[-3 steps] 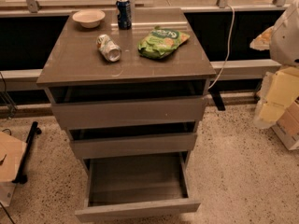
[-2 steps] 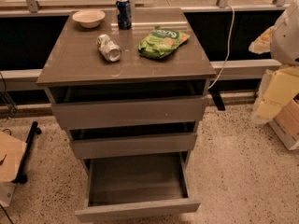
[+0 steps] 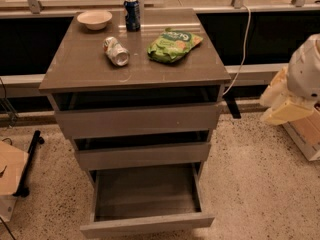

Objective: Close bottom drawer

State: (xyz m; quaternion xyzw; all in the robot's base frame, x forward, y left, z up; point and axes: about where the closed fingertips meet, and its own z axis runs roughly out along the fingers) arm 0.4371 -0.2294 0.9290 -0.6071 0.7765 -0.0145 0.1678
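Note:
The bottom drawer [image 3: 146, 224] of the grey cabinet [image 3: 135, 74] is pulled far out. Its slim plain front stands near the lower edge of the view, and its inside [image 3: 145, 191] looks empty. The two drawers above, the upper one [image 3: 137, 120] and the middle one [image 3: 142, 155], stand slightly out. My arm, white and pale yellow, is at the right edge. The gripper [image 3: 281, 106] hangs there above the height of the cabinet top, well to the right of the cabinet and touching nothing.
On the cabinet top lie a bowl [image 3: 94, 19], an upright blue can [image 3: 132, 14], a tipped can [image 3: 116, 51] and a green chip bag [image 3: 172, 45]. A white cable [image 3: 245, 34] runs down the right side. A cardboard box [image 3: 305, 134] sits at the right and a black stand [image 3: 30, 161] at the left.
The arm at the right edge has shifted slightly lower. The drawers and the things on the cabinet top have not moved.

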